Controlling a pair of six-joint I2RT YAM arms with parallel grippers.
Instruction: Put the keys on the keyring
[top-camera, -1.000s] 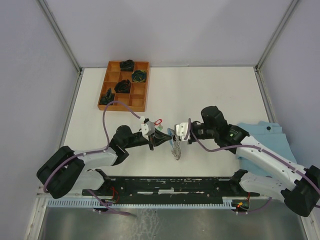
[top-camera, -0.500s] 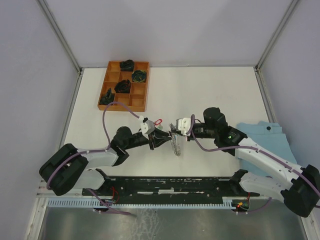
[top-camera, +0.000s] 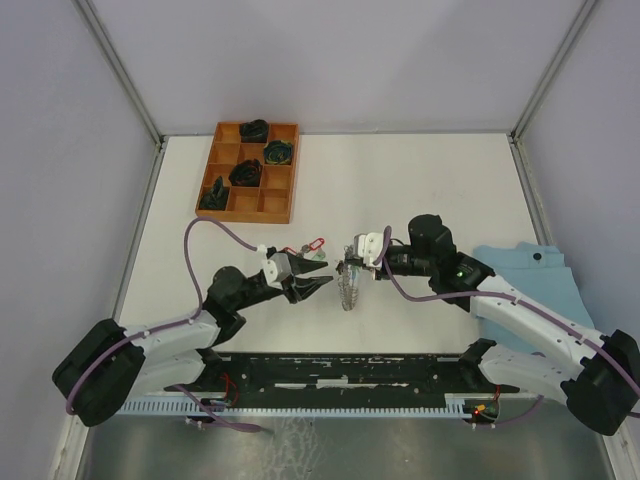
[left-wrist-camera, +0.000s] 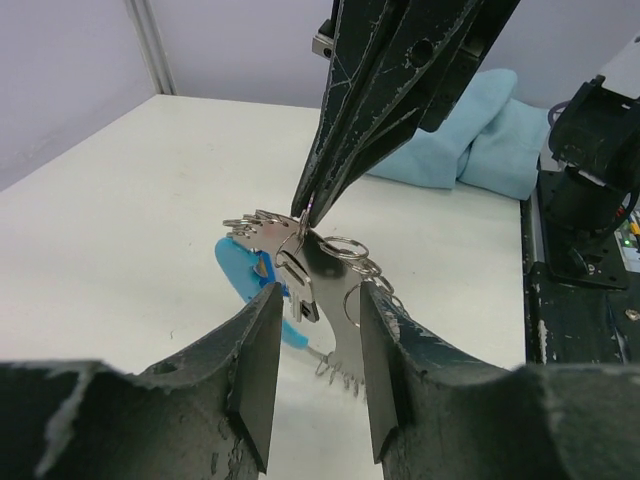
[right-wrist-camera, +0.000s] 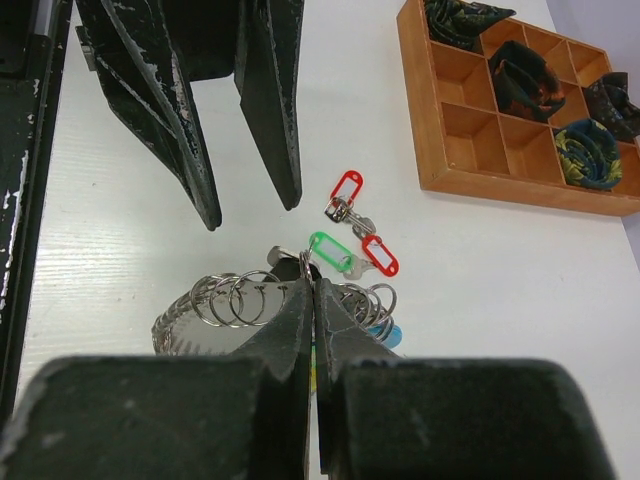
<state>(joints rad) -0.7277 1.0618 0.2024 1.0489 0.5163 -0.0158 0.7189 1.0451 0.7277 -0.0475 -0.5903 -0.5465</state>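
My right gripper (top-camera: 350, 264) (right-wrist-camera: 313, 287) is shut on a small ring at the top of the keyring (top-camera: 348, 287) (right-wrist-camera: 232, 300) (left-wrist-camera: 330, 290). It holds that bunch of silver rings with a light-blue sleeve (left-wrist-camera: 238, 268) well above the table. A green-tagged key (right-wrist-camera: 331, 250) and two red-tagged keys (right-wrist-camera: 347, 188) (top-camera: 315, 244) lie on the table beyond it. My left gripper (top-camera: 319, 278) (left-wrist-camera: 317, 300) is open, its fingers (left-wrist-camera: 255, 360) just short of the hanging keyring without touching it.
A wooden compartment tray (top-camera: 232, 203) with dark rolled items stands at the back left. A folded light-blue cloth (top-camera: 535, 285) lies at the right. A black rail (top-camera: 340, 372) runs along the near edge.
My left gripper has opened and let go, and its arm has drawn back to the left and nearer. The right gripper stays shut on the keyring, having barely moved.
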